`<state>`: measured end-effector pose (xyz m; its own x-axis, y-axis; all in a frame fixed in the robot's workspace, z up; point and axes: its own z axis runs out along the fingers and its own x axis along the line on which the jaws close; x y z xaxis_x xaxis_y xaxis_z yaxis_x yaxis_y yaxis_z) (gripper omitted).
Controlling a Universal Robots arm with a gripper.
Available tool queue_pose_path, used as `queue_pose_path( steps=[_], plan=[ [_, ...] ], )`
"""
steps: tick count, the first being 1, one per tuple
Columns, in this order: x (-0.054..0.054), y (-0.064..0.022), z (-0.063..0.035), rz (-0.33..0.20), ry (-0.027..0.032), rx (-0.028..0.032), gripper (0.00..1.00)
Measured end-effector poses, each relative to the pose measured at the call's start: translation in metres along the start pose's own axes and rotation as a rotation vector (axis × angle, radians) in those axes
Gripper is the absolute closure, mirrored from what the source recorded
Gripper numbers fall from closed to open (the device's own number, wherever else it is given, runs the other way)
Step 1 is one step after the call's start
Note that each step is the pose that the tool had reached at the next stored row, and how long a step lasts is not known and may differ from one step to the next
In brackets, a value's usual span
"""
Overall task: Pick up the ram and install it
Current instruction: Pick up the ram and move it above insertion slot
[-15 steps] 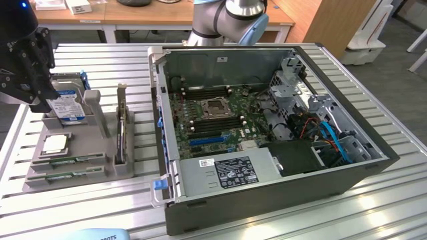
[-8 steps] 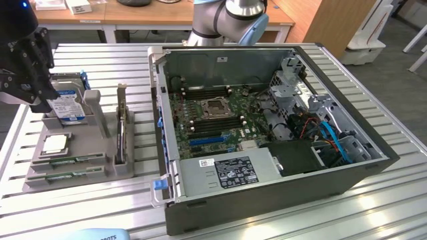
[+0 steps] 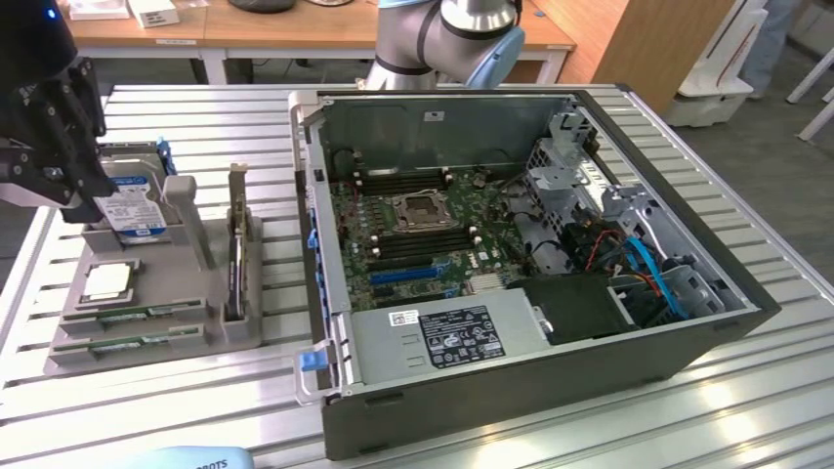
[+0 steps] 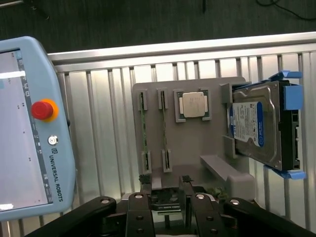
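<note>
**Ram (image 4: pixel 164 131) on edge in its tray, open gripper (image 4: pixel 165 180) hanging over it**

The gripper's fingers stand wide apart and hold nothing. In the wrist view one thin green ram stick runs in line with the gap between them, so it is probably the one being lined up. The other ram stick (image 4: pixel 143 131) lies parallel, just beside it. Both stand on their long edges in narrow slots of the grey holder tray (image 4: pixel 197 143), likely so the upper edge stays free for a pinch.

A silver processor chip (image 4: pixel 194 104) lies flat in a square recess next to them. Beyond it a hard drive (image 4: pixel 252 128) in blue rails leans in its cradle. In the exterior view a dark card (image 3: pixel 234 264) stands upright in another slot; its kind is hard to tell.

A teach pendant (image 4: pixel 29 128) rests on the slatted table (image 4: pixel 98 123) beside the tray. On the exterior view's right the computer case (image 3: pixel 521 371) lies open on its side. Its motherboard (image 3: pixel 417 234) faces up, which leaves the memory slots reachable from above.
</note>
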<state>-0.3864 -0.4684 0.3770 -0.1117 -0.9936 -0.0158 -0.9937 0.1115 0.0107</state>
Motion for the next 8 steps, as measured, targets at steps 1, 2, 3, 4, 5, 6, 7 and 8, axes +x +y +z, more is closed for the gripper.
queue_pose_path(
  steps=[1,2,3,4,5,6,7,8],
  plan=[
    [0.0,0.0,0.0014,-0.002,0.0,0.0,0.65],
    [0.0,0.0,0.0029,-0.004,0.0,0.0,0.65],
    [0.0,-0.0001,0.0045,-0.005,0.0,0.0,0.65],
    [0.0,-0.0001,0.006,-0.007,0.0,-0.0001,0.65],
    [0.0,-0.0001,0.0078,-0.009,0.0001,-0.0001,0.65],
    [0.0,-0.0001,0.0098,-0.011,0.0001,-0.0001,0.65],
    [0.0,-0.0002,0.0116,-0.014,0.0001,-0.0002,0.65],
    [0.0,-0.0002,0.0133,-0.016,0.0002,-0.0003,0.65]
  ],
)
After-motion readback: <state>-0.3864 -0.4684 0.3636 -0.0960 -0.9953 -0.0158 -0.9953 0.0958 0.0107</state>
